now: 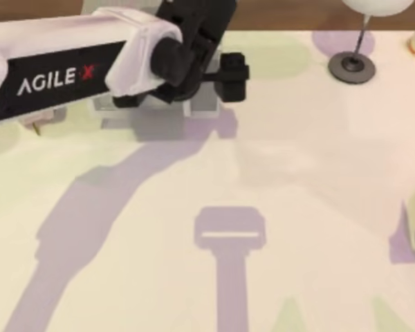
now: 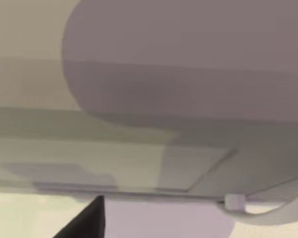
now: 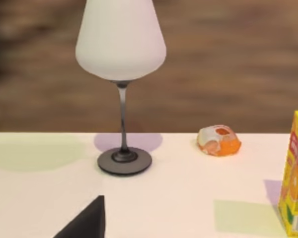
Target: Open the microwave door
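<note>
Left arm (image 1: 69, 69) reaches across the table's (image 1: 297, 207) far left, covering most of the microwave (image 1: 135, 114). Left gripper (image 1: 232, 72) beside it; finger state cannot be told. Right arm unseen.

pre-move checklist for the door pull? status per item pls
1. Left arm at microwave: ok, its gripper is over it, top view.
2. Left grip on the door: cannot tell.
3. Door state: cannot tell; left wrist view is too close.
4. Right arm out of the way: ok, not in top view.
5. Glass clear of the microwave: ok, far right.
6. Carton clear: ok, seen only in right wrist view.
</note>
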Tool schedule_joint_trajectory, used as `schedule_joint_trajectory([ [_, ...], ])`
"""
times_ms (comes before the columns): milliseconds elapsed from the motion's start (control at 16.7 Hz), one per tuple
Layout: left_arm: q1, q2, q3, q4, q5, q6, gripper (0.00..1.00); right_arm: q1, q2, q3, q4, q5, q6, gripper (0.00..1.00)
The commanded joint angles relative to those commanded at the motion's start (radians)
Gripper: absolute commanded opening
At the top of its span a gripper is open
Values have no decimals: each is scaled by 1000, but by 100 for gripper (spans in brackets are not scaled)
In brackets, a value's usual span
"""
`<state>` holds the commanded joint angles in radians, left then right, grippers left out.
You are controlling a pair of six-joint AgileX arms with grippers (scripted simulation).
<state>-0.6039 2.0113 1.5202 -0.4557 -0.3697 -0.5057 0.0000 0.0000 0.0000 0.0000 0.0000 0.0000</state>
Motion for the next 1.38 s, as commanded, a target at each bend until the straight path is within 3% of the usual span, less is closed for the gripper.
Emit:
schedule_joint_trajectory([
  [420, 33, 100, 29, 84, 21, 30, 100, 0, 0, 0, 0, 0, 0, 100],
  [1200, 33, 100, 29, 84, 21, 30, 2, 0, 0, 0, 0, 0, 0, 100],
  [1380, 33, 100, 29, 84, 21, 30, 0, 0, 0, 0, 0, 0, 0, 100],
])
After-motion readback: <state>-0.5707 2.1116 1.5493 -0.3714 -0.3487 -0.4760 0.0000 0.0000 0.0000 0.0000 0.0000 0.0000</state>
